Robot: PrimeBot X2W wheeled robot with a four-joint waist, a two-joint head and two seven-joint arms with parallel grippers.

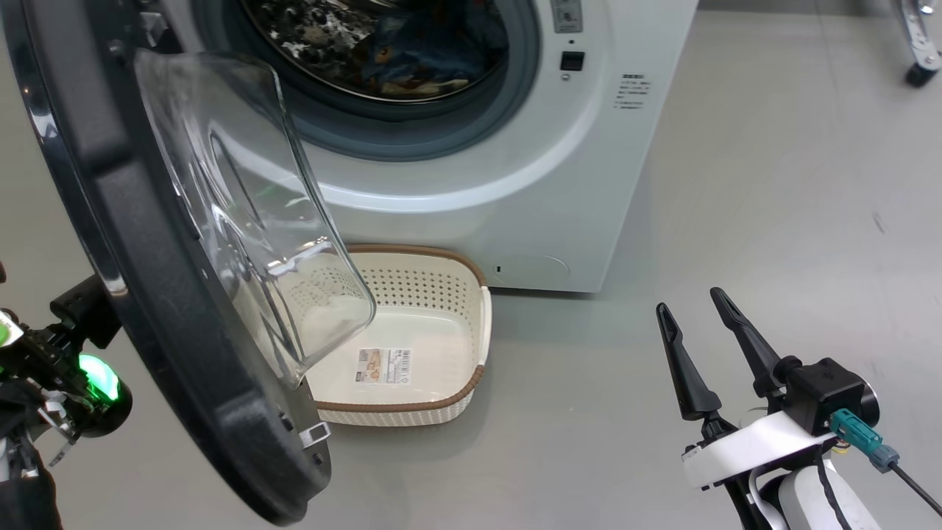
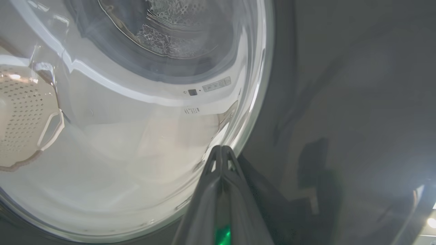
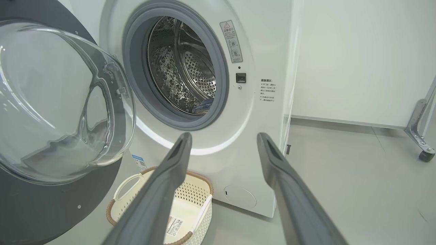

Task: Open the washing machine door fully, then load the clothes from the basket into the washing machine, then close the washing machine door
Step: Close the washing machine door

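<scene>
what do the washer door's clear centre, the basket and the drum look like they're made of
The washing machine door centre: probably glass, possibly clear plastic; see-through, with glossy reflections. The basket: likely moulded plastic, matte cream, punched holes, brown woven-look rim. The drum: apparently steel; shiny and perforated.

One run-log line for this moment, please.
door: open; basket: empty; clothes: in drum; left gripper: shut, at door; right gripper: open, empty
</scene>
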